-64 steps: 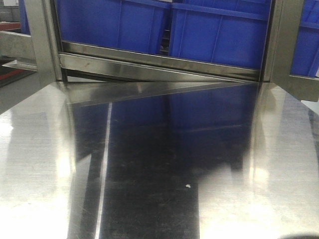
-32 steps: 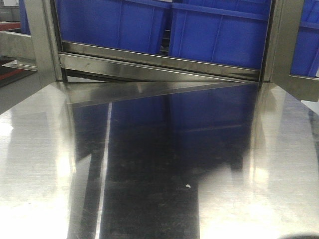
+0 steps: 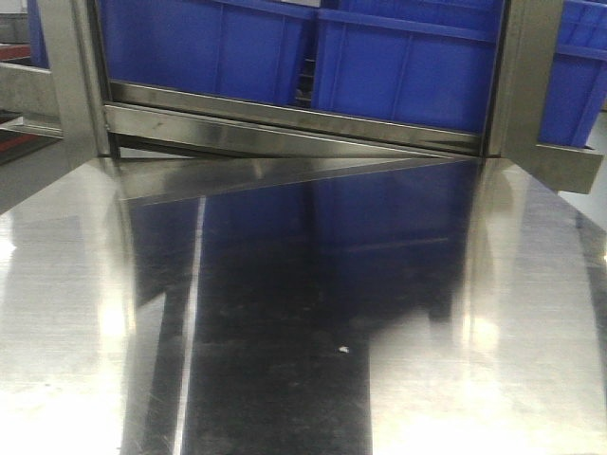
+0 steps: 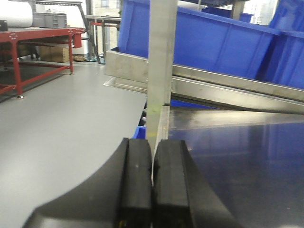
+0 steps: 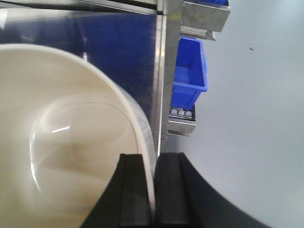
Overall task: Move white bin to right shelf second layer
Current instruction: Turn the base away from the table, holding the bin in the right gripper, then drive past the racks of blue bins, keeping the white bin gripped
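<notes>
The white bin (image 5: 61,128) fills the left of the right wrist view, its cream inside facing the camera. My right gripper (image 5: 154,159) is shut on the bin's rim, one finger inside and one outside, holding it over the right edge of a mirror-like steel surface (image 5: 118,42). My left gripper (image 4: 153,142) is shut and empty, at the left edge of that steel surface (image 4: 237,156), in line with a steel upright post (image 4: 161,66). A sloped roller shelf level does not show clearly in any view. Neither gripper nor the bin shows in the front view.
Large blue ribbed crates (image 3: 398,66) sit on a sloped steel rail (image 3: 285,128) behind the flat steel surface (image 3: 285,313), between steel posts (image 3: 71,76). A small blue bin (image 5: 190,71) sits low beside the rack's right side. A red-framed table (image 4: 38,35) stands far left across the grey floor.
In the front view the whole scene has shifted a little to the left; the crates, posts and the white speck on the steel all sit further left than before.
</notes>
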Controlling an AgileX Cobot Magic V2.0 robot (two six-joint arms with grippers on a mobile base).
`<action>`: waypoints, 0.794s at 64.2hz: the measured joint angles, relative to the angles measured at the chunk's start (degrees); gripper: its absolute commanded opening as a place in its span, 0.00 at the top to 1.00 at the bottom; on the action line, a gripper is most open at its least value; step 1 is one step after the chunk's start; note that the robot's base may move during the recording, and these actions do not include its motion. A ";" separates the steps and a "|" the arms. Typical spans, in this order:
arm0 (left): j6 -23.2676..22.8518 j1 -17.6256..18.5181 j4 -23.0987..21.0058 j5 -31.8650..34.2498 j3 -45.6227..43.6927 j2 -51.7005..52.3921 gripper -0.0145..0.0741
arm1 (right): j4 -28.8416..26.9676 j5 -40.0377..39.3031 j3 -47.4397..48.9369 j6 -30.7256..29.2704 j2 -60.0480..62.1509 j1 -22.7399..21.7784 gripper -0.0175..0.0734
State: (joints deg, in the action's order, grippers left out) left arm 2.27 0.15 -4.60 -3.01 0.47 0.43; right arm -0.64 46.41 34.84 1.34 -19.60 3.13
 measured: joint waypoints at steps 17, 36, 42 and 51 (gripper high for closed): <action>0.00 0.00 0.00 0.00 0.00 0.00 0.74 | 0.00 0.00 0.00 0.00 0.00 0.00 0.75; 0.00 0.00 0.00 0.00 0.00 0.00 0.74 | 0.00 0.00 0.00 0.00 0.00 0.00 0.75; 0.00 0.00 0.00 0.00 0.00 0.00 0.74 | 0.00 0.00 0.00 0.00 0.00 0.00 0.75; 0.00 0.00 0.00 0.00 0.00 0.00 0.74 | 0.00 0.00 0.00 0.00 0.00 0.00 0.75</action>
State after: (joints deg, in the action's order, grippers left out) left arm 2.27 0.15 -4.60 -3.01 0.47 0.43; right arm -0.64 46.41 34.84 1.34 -19.60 3.13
